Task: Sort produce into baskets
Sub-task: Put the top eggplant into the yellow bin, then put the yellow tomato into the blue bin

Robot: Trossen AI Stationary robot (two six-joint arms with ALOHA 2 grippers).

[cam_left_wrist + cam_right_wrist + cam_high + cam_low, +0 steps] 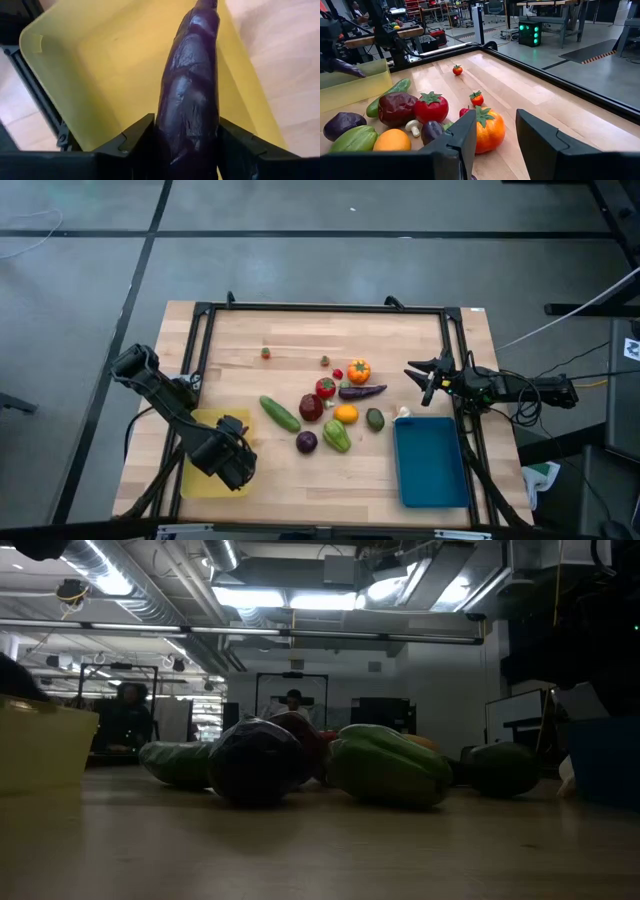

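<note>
My left gripper (186, 137) is opening around a long dark purple eggplant (192, 85) over the yellow basket (115, 60) at the table's near left (200, 480). My right gripper (424, 376) is open and empty at the table's right. It points at the orange pepper (487, 131) without touching it. The rest of the produce lies on the table's middle: cucumber (280, 413), dark red apple (311, 407), a second long eggplant (362, 391), orange (346, 414), avocado (375, 419), green pepper (336, 435). The blue basket (430, 462) stands at the near right. My left gripper has the eggplant's thick end (187, 127) between its two fingers (135, 140). The eggplant lies across the fingers and juts out past them. It is lifted above the yellow basket's rim, tilted with its free end (355, 71) lower.
A round purple eggplant (307, 442), a red tomato-like piece (325, 387), a white mushroom (404, 412) and small red pieces (266, 352) also lie on the wood. A black frame (320, 308) runs round the table. People and benches show in the room beyond.
</note>
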